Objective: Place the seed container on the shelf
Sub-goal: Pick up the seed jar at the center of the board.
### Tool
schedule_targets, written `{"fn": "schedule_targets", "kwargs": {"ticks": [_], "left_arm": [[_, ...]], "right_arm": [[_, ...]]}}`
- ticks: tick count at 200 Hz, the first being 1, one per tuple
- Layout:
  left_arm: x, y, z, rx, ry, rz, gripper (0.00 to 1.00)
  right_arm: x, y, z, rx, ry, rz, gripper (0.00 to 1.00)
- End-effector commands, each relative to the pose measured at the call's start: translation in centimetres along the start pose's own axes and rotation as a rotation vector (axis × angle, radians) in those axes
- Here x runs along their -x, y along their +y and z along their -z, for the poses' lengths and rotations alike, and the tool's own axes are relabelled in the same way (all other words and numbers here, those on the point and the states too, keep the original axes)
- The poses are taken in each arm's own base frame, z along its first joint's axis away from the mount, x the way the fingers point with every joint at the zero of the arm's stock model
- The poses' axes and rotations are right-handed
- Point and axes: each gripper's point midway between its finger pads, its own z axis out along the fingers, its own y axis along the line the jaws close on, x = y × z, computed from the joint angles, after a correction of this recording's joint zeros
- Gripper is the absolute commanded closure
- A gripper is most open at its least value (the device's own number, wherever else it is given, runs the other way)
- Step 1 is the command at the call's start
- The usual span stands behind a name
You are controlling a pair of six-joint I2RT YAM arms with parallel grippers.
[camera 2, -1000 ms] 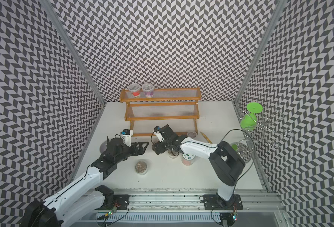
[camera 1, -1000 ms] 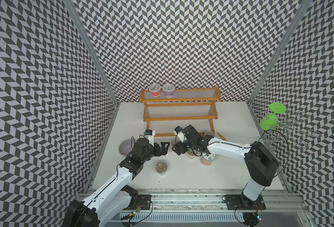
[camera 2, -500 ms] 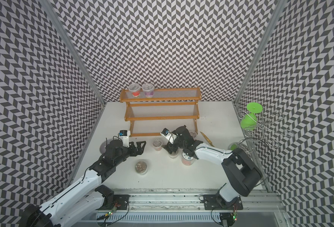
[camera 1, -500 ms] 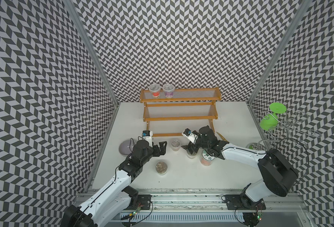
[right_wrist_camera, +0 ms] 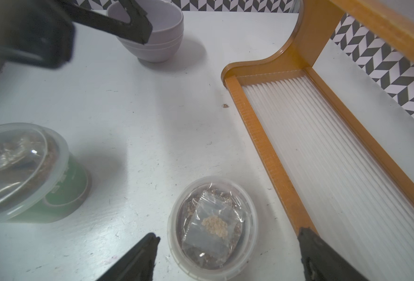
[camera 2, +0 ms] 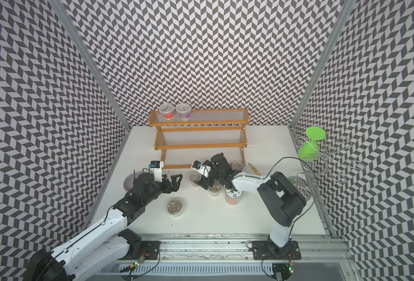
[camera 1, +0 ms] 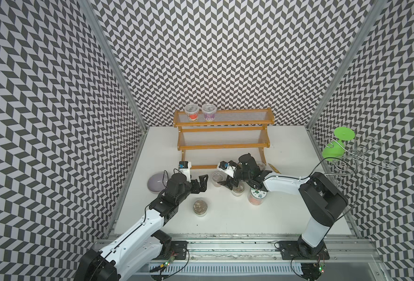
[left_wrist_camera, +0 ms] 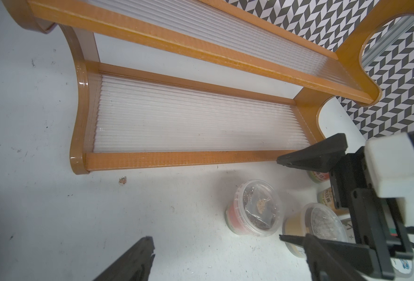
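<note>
Seed container (right_wrist_camera: 212, 227) stands upright on the white table (right_wrist_camera: 152, 116) with its clear lid up. Its body is round, so the only long axis is vertical and no side leads. The seed packet under the lid lies flat, skewed to the rail.

The container sits just in front of the shelf (right_wrist_camera: 262, 146), near the front rail of the lowest tier and separated from it by a sliver of table. That tier's ribbed surface runs bare along the stretch both wrist views show, with the next tier's rail overhanging its back edge.

The right gripper (right_wrist_camera: 228, 233) has its jaws spread wide, one finger on each side of the container and neither touching it. The shelf-side finger lines up over the front rail; I cannot tell whether it clears the rail.

The left gripper (camera 1: 202, 184) is also spread and holds nothing. It is poised near the container on the side toward the lavender bowl (right_wrist_camera: 157, 31).

Open tabletop lies between the container and that bowl. A green-labelled cup (right_wrist_camera: 62, 185) stands well apart toward the table's front. A tan-labelled cup (camera 1: 237, 191) crowds the opposite side, under the right gripper.
</note>
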Motion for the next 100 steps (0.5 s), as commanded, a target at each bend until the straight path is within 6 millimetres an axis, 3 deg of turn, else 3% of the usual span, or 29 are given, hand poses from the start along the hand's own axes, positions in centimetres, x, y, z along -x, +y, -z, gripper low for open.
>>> {"fn": "schedule_targets", "kwargs": {"ticks": [1, 30, 100], "left_arm": [[0.0, -0.1, 0.0, -0.006, -0.012, -0.013, 0.0], [-0.1, 0.0, 0.1, -0.004, -0.01, -0.013, 0.0], [0.1, 0.0, 0.2, 0.0, -0.015, -0.024, 0.0]], "right_arm": [[1.5, 0.4, -0.5, 0.035, -0.06, 0.015, 0.04], [0.5, 0.2, -1.5, 0.044, -0.027, 0.001, 0.01], [-0.8, 0.4, -3.1, 0.085, 0.022, -0.029, 0.1]]}}
